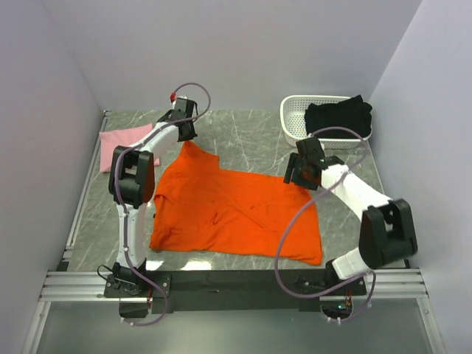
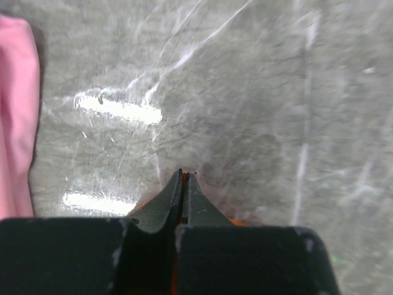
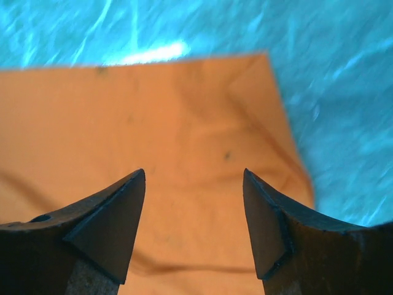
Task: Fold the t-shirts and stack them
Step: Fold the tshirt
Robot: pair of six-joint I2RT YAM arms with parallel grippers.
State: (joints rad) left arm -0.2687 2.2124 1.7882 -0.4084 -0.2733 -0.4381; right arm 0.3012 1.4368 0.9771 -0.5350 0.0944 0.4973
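A bright orange t-shirt (image 1: 228, 210) lies spread flat across the middle of the table. My left gripper (image 1: 187, 137) sits at its far left corner, shut on the cloth. In the left wrist view a thin orange strip shows between the closed jaws of that gripper (image 2: 184, 176). My right gripper (image 1: 296, 171) hovers open over the shirt's far right corner. In the right wrist view it (image 3: 194, 175) has only orange cloth (image 3: 153, 110) showing between its fingers. A folded pale pink t-shirt (image 1: 125, 144) lies at the far left. A black t-shirt (image 1: 339, 118) is heaped in the basket.
The white slotted basket (image 1: 293, 112) stands at the far right corner, close behind the right arm. Walls close in the table on three sides. The pink shirt (image 2: 15, 110) lies just left of the left gripper. Bare marble tabletop (image 2: 276, 92) stretches beyond it.
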